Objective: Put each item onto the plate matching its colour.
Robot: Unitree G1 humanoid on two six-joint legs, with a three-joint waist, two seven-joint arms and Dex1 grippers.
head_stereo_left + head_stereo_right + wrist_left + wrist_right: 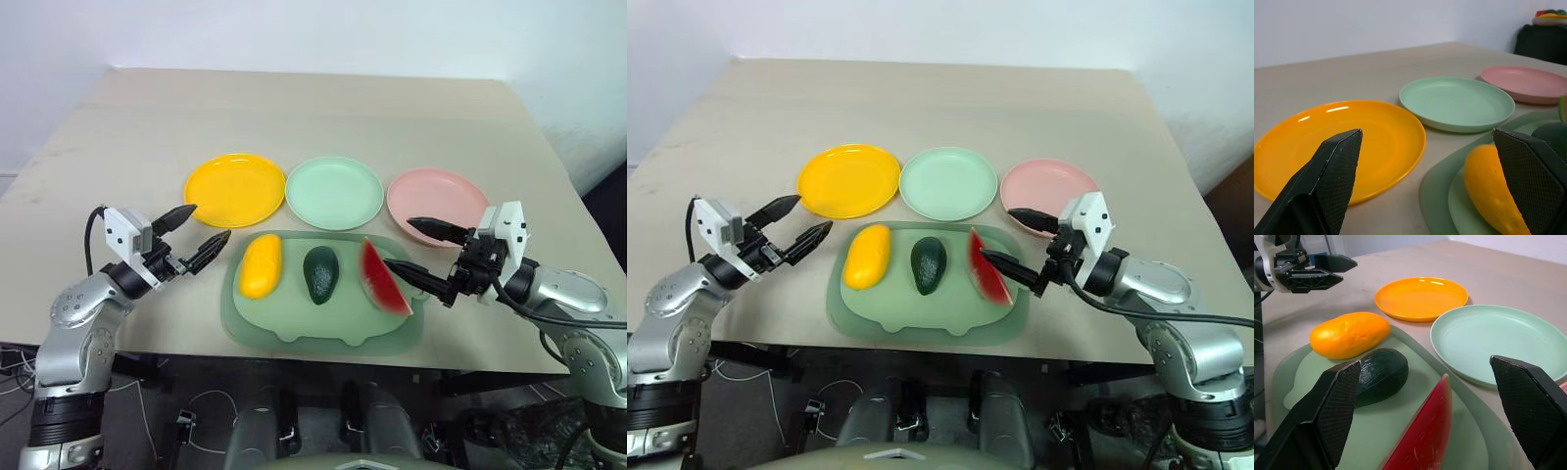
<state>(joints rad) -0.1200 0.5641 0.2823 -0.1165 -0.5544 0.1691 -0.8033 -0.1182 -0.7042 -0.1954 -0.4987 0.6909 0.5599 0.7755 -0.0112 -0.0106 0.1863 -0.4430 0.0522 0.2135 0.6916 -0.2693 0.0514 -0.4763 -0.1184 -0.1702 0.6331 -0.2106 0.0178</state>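
A yellow mango [261, 265], a dark green avocado [320, 273] and a red watermelon wedge [380, 277] lie side by side on a translucent green tray [323, 328]. Behind the tray stand a yellow plate [235, 188], a mint green plate [334, 192] and a pink plate [437, 195], all bare. My left gripper [195, 235] hovers open just left of the mango, holding nothing. On the other side my right gripper [415, 249] hangs open at the wedge's right edge, one finger over the pink plate's rim.
The beige table [294, 108] stretches far behind the plates. Its front edge runs just below the tray. A white wall stands beyond the far edge. A dark object [1542, 41] sits in the distance in the left wrist view.
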